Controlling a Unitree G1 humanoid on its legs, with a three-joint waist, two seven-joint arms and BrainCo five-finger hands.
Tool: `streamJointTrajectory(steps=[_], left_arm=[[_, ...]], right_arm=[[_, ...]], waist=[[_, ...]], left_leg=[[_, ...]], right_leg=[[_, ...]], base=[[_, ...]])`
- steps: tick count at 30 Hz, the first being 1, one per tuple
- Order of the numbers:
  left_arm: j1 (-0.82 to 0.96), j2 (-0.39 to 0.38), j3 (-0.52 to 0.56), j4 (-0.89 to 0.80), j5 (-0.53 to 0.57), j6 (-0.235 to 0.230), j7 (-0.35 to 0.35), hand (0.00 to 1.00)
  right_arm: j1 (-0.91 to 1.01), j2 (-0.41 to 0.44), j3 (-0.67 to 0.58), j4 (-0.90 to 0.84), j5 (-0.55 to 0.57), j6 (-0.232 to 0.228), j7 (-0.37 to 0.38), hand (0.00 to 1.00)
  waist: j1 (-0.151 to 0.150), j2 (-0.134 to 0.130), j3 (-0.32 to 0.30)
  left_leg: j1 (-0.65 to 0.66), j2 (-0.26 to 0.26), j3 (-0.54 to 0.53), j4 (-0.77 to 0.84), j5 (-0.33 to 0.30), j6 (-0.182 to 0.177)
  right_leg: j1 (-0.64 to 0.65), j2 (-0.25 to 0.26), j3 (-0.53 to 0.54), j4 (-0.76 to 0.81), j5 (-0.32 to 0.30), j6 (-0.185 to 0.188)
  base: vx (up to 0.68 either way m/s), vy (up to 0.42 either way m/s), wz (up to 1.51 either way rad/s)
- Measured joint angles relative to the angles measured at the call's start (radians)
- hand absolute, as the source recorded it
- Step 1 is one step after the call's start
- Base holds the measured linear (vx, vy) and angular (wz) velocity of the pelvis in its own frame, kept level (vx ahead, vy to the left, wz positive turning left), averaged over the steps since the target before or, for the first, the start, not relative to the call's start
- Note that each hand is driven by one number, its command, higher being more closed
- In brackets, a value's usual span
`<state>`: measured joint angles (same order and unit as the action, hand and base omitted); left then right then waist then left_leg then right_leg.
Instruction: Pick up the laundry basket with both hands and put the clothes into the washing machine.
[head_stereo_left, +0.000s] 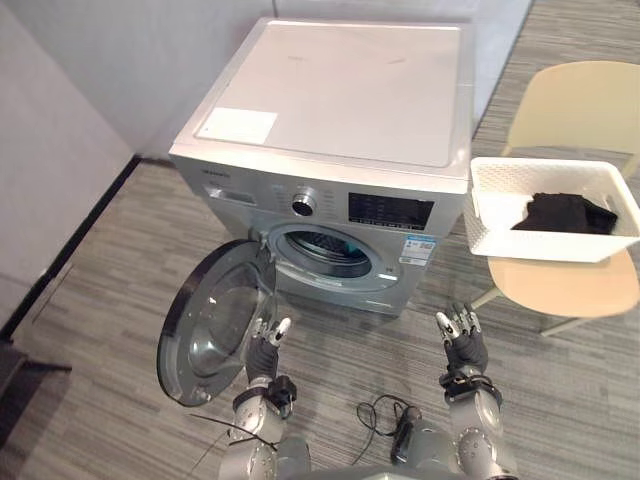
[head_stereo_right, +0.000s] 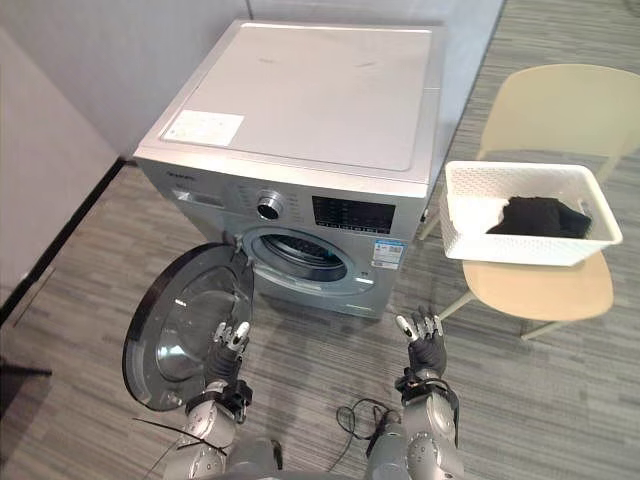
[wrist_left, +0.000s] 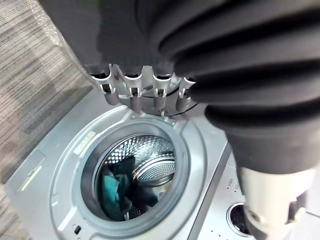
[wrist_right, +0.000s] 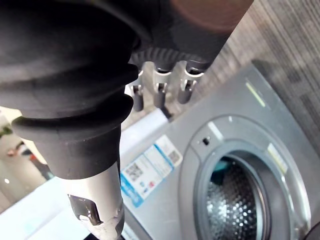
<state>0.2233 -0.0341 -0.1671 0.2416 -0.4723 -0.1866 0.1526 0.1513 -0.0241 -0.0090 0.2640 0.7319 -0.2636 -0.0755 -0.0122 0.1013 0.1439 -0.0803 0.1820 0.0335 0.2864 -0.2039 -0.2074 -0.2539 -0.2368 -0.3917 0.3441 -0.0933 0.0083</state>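
Laundry basket (head_stereo_left: 545, 240): white, perforated walls; stood on the seat of a pale chair (head_stereo_left: 570, 288), beyond the right hand (head_stereo_left: 466, 345) and off to its right, well apart from it. Held a heap of black clothes (head_stereo_left: 568, 212), piled toward the side farther from that hand.

Right hand: raised over the grey plank floor (head_stereo_left: 560, 400), fingers straight and slightly spread, pointed toward the machine; gripped nothing.

Left hand (head_stereo_left: 265, 345): likewise open, fingers (wrist_left: 132, 87) straight in a row, empty; hung just beside the near edge of the round door (head_stereo_left: 212, 322), which stood swung wide to that hand's left.

Washing machine (head_stereo_left: 340, 90): silver front-loader, set beyond both hands and nearer the left one; touched by neither. Drum opening (head_stereo_left: 330, 252) faced the left hand from just ahead and slightly to its right. Teal clothes (wrist_left: 112, 192) lay low inside the drum, as seen past the left hand's fingers.

Basket and machine: side by side, near each other, whether touching could not be told.
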Motion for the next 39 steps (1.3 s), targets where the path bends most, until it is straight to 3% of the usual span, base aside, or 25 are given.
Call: streamJointTrajectory(steps=[1,3,6,7,8,11,13,15,17,18,19,20,21,22,24,27,29,30,31,32,34,35,36,37,39], left_arm=[[-0.012,0.002,-0.004,0.009,0.000,0.002,-0.001,0.00],[-0.055,0.033,-0.037,0.066,0.004,0.006,0.000,0.00],[-0.038,0.038,-0.037,0.073,0.017,0.008,0.000,0.00],[-0.024,0.040,-0.022,0.073,0.030,0.007,0.001,0.00],[-0.025,0.046,-0.012,0.078,0.035,0.007,0.002,0.00],[-0.004,0.050,-0.013,0.093,0.035,0.009,0.002,0.00],[0.016,0.051,-0.014,0.093,0.035,0.015,0.002,0.00],[0.017,0.051,-0.017,0.094,0.035,0.020,0.001,0.00],[0.013,0.027,-0.030,0.100,0.034,0.027,-0.005,0.00],[0.021,0.008,-0.029,0.100,0.033,0.027,-0.010,0.00],[0.018,0.001,-0.028,0.104,0.033,0.026,-0.017,0.00],[0.000,0.009,-0.027,0.105,0.033,0.026,-0.016,0.00],[-0.007,0.027,-0.025,0.105,0.032,0.026,-0.016,0.00],[-0.019,0.032,-0.021,0.114,0.033,0.029,-0.016,0.00],[-0.025,0.026,-0.019,0.114,0.033,0.028,-0.016,0.00],[-0.017,0.023,-0.016,0.123,0.016,0.028,-0.015,0.00],[-0.015,0.007,-0.017,0.137,0.002,0.030,-0.015,0.00],[-0.005,-0.001,-0.017,0.138,0.002,0.030,-0.015,0.00],[0.012,-0.015,-0.022,0.139,0.002,0.030,-0.016,0.00],[0.028,-0.015,-0.022,0.139,0.003,0.030,-0.017,0.00],[0.043,-0.015,-0.001,0.137,0.003,0.030,-0.016,0.00],[0.048,-0.015,0.016,0.137,0.003,0.030,-0.016,0.00],[0.050,-0.013,0.026,0.137,0.003,0.031,-0.015,0.00],[0.051,0.000,0.028,0.135,0.003,0.031,-0.015,0.00],[0.047,0.020,0.029,0.113,0.005,0.039,-0.016,0.00]], right_arm=[[-0.003,0.005,-0.013,-0.009,-0.016,0.001,-0.009,0.00],[0.003,0.037,-0.058,-0.048,-0.092,0.001,-0.033,0.00],[0.008,0.049,-0.073,-0.094,-0.153,0.000,-0.055,0.00],[-0.001,0.050,-0.072,-0.111,-0.168,-0.001,-0.063,0.00],[-0.002,0.055,-0.072,-0.143,-0.186,-0.004,-0.076,0.00],[0.011,0.060,-0.069,-0.202,-0.211,-0.007,-0.089,0.00],[0.007,0.063,-0.068,-0.230,-0.240,-0.023,-0.097,0.00],[-0.008,0.058,-0.068,-0.247,-0.274,-0.034,-0.098,0.00],[-0.024,0.032,-0.070,-0.247,-0.285,-0.035,-0.110,0.00],[-0.038,0.018,-0.071,-0.247,-0.301,-0.035,-0.122,0.00],[-0.053,0.019,-0.071,-0.249,-0.319,-0.041,-0.134,0.00],[-0.060,0.027,-0.071,-0.244,-0.339,-0.042,-0.144,0.00],[-0.075,0.033,-0.069,-0.235,-0.346,-0.041,-0.149,0.00],[-0.092,0.035,-0.066,-0.233,-0.353,-0.039,-0.159,0.00],[-0.123,0.036,-0.068,-0.233,-0.365,-0.039,-0.194,0.00],[-0.171,0.038,-0.066,-0.254,-0.402,-0.040,-0.236,0.00],[-0.190,0.037,-0.071,-0.283,-0.448,-0.041,-0.290,0.00],[-0.192,0.037,-0.071,-0.292,-0.461,-0.041,-0.300,0.00],[-0.200,0.016,-0.074,-0.311,-0.473,-0.042,-0.318,0.00],[-0.213,0.005,-0.081,-0.324,-0.491,-0.042,-0.330,0.00],[-0.243,0.001,-0.090,-0.324,-0.511,-0.042,-0.340,0.00],[-0.256,-0.002,-0.093,-0.325,-0.515,-0.042,-0.343,0.00],[-0.265,0.002,-0.092,-0.325,-0.533,-0.039,-0.344,0.00],[-0.265,0.016,-0.089,-0.331,-0.540,-0.037,-0.345,0.00],[-0.266,0.053,-0.069,-0.403,-0.560,-0.036,-0.364,0.00]], waist=[[-0.003,-0.002,0.000],[-0.004,-0.036,-0.001],[-0.004,-0.042,0.000],[-0.002,-0.038,0.000],[-0.005,-0.037,0.004],[-0.009,-0.052,-0.004],[-0.010,-0.062,-0.027],[-0.011,-0.102,-0.054],[-0.011,-0.061,-0.067],[0.000,-0.016,-0.091],[-0.002,-0.018,-0.091],[0.001,-0.051,-0.095],[0.003,-0.080,-0.095],[0.010,-0.076,-0.093],[0.032,-0.053,-0.107],[0.032,-0.064,-0.103],[0.034,-0.083,-0.085],[0.043,-0.082,-0.084],[0.070,-0.080,-0.082],[0.086,-0.060,-0.090],[0.092,-0.036,-0.096],[0.109,-0.029,-0.096],[0.125,-0.041,-0.097],[0.135,-0.049,-0.104],[0.140,-0.100,-0.090]], left_leg=[[0.012,-0.015,0.001,-0.036,-0.005,0.010],[0.030,-0.092,0.026,-0.108,0.021,0.073],[0.034,-0.131,0.077,-0.075,0.024,0.095],[0.037,-0.125,0.124,-0.066,0.028,0.159],[0.039,-0.112,0.169,-0.070,0.014,0.190],[0.083,-0.092,0.220,-0.105,0.034,0.195],[0.076,-0.084,0.261,-0.109,0.043,0.180],[0.050,-0.080,0.304,-0.092,0.055,0.156],[0.033,-0.073,0.283,-0.132,0.067,0.143],[0.039,-0.033,0.311,-0.172,0.095,0.153],[0.048,-0.028,0.334,-0.182,0.107,0.136],[0.054,-0.039,0.355,-0.172,0.107,0.135],[0.054,-0.039,0.370,-0.158,0.108,0.132],[0.042,-0.006,0.375,-0.143,0.112,0.118],[0.034,0.098,0.376,-0.125,0.129,0.088],[-0.004,0.189,0.379,-0.023,0.131,0.091],[-0.080,0.226,0.373,0.176,0.117,0.228],[-0.103,0.215,0.343,0.236,0.094,0.233],[-0.144,0.149,0.258,0.317,0.047,0.193],[-0.179,0.070,0.202,0.335,0.017,0.169],[-0.194,-0.015,0.191,0.264,0.012,0.174],[-0.193,-0.073,0.211,0.163,0.015,0.179],[-0.178,-0.102,0.219,0.089,0.037,0.236],[-0.162,-0.104,0.229,0.072,0.043,0.235],[-0.143,-0.106,0.242,0.070,0.035,0.252]], right_leg=[[-0.003,-0.009,0.002,-0.014,0.018,0.010],[-0.021,-0.058,0.043,-0.057,0.089,0.037],[-0.010,-0.072,0.077,-0.129,0.201,0.019],[-0.009,-0.057,0.086,-0.161,0.254,0.013],[-0.029,-0.050,0.087,-0.066,0.192,0.017],[-0.016,-0.022,0.070,0.228,-0.009,0.012],[0.032,-0.017,0.046,0.248,-0.097,0.017],[0.063,-0.012,0.030,0.149,-0.162,0.041],[0.055,0.071,0.058,0.022,-0.095,0.033],[0.055,0.109,0.055,-0.015,-0.082,0.006],[0.036,0.064,0.031,0.092,-0.125,-0.044],[0.052,-0.022,0.015,0.147,-0.162,-0.008],[0.064,-0.052,-0.003,0.121,-0.171,0.080],[0.074,-0.017,-0.015,0.101,-0.166,0.082],[0.119,0.112,-0.019,-0.015,-0.129,0.037],[0.176,0.211,-0.035,-0.116,-0.096,-0.010],[0.229,0.228,-0.024,-0.157,-0.088,-0.024],[0.245,0.226,-0.016,-0.169,-0.085,-0.030],[0.265,0.221,0.003,-0.192,-0.078,-0.039],[0.271,0.219,0.016,-0.211,-0.072,-0.040],[0.276,0.220,0.030,-0.229,-0.068,-0.035],[0.279,0.225,0.047,-0.243,-0.064,-0.029],[0.286,0.234,0.069,-0.258,-0.059,-0.021],[0.290,0.233,0.079,-0.271,-0.053,-0.013],[0.304,0.232,0.091,-0.278,-0.049,-0.006]], base=[[-0.16,0.376,-0.01],[-0.23,0.382,-0.13],[-0.19,0.209,-0.46],[-0.31,0.179,-0.75],[-0.33,0.149,-0.68],[-0.21,0.016,-0.59],[-0.11,-0.143,-0.74],[-0.05,-0.228,-0.70],[-0.03,-0.146,-0.78],[0.01,-0.126,-1.00],[0.03,-0.154,-0.82],[0.01,-0.229,-0.56],[-0.01,-0.271,-0.40],[-0.02,-0.424,-0.33],[0.01,-0.416,-0.36],[0.02,-0.258,-0.14],[0.02,-0.234,-0.02],[0.02,-0.064,-0.30],[0.02,-0.005,-0.49],[0.04,0.050,-0.50],[0.06,0.081,-0.29],[0.11,0.089,-0.42],[0.13,0.071,-0.44],[0.18,0.014,-0.33],[0.20,0.005,-0.12]])
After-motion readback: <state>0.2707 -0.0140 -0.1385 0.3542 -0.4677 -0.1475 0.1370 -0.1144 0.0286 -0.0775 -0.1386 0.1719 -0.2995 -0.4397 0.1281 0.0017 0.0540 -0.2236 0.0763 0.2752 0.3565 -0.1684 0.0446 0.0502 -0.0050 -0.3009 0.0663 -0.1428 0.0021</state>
